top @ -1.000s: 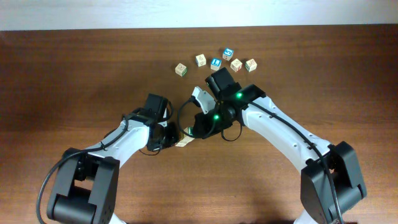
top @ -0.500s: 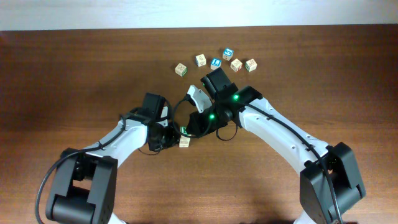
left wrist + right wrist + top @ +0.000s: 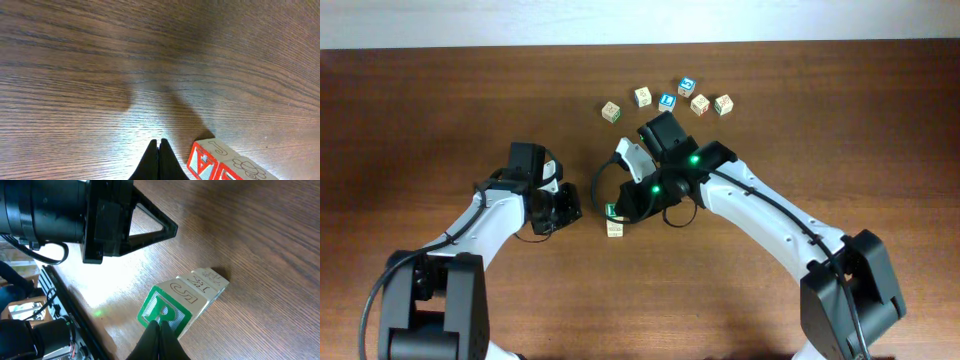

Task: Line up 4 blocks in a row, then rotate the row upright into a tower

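Note:
Three blocks stand stacked at mid-table. One shows a green letter face [image 3: 612, 210] [image 3: 165, 311], the others are stacked beneath it. In the left wrist view a pair of touching cubes shows red-framed faces: a red A block [image 3: 202, 161] and its neighbour [image 3: 240, 170]. My right gripper [image 3: 618, 205] [image 3: 160, 326] is shut, its tips resting against the green face. My left gripper [image 3: 572, 208] [image 3: 159, 146] is shut and empty, on the bare wood a short way left of the blocks.
Several more cubes lie in a loose arc at the back, among them a tan one [image 3: 611, 111], a blue one [image 3: 667, 101], another blue one [image 3: 688, 86] and a tan one [image 3: 723, 104]. The left arm's black body [image 3: 105, 220] looms close to the right wrist camera.
My left gripper has drawn back to the left, away from the three blocks. The right gripper has shifted slightly left and stays at the green-faced block. The stack has gone from slanting to straight.

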{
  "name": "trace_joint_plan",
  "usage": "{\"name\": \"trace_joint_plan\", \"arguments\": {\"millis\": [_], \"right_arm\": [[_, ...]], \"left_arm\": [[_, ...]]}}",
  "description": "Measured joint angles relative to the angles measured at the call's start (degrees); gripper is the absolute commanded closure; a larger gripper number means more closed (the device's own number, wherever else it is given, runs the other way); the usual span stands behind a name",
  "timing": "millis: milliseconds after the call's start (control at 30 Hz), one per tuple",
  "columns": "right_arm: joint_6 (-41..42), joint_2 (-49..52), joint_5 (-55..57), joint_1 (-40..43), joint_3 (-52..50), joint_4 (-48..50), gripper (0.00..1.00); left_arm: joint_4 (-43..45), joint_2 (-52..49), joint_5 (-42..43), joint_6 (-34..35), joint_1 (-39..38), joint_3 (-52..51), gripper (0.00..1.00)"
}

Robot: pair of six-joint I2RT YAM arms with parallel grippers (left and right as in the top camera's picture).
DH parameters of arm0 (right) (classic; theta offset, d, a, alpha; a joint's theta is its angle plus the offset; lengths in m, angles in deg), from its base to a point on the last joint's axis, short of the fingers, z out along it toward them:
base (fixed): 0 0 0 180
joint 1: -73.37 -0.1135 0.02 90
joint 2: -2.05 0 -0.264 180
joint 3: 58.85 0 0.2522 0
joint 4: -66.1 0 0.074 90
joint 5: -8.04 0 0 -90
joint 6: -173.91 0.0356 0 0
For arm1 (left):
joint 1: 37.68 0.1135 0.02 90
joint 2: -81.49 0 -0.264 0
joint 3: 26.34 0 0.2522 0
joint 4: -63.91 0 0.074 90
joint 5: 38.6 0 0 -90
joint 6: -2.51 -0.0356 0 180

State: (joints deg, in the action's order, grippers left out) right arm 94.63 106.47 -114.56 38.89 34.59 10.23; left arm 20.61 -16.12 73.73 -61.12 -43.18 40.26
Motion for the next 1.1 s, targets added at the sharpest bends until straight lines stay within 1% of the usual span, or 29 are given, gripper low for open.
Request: {"name": "trace_joint_plan", "arguments": {"millis": [200, 433, 867, 1100], "right_arm": [[0.0, 0.0, 0.2, -0.1, 0.0, 0.2, 0.96], [0.2, 0.9, 3.1, -0.1, 2.7, -1.8, 0.96], [0.2, 1.0, 3.2, -0.1, 3.3, -4.0, 0.96], [0.2, 1.0, 3.2, -0.1, 6.6, -6.4, 0.96]], "left_arm": [[0.0, 0.0, 0.0, -0.4, 0.2, 0.0, 1.0], [0.0, 0.0, 0.0, -0.4, 0.2, 0.0, 1.0], [0.0, 0.0, 0.0, -0.7, 0.2, 0.0, 1.0], [0.0, 0.0, 0.0, -0.9, 0.2, 0.0, 1.0]]}}
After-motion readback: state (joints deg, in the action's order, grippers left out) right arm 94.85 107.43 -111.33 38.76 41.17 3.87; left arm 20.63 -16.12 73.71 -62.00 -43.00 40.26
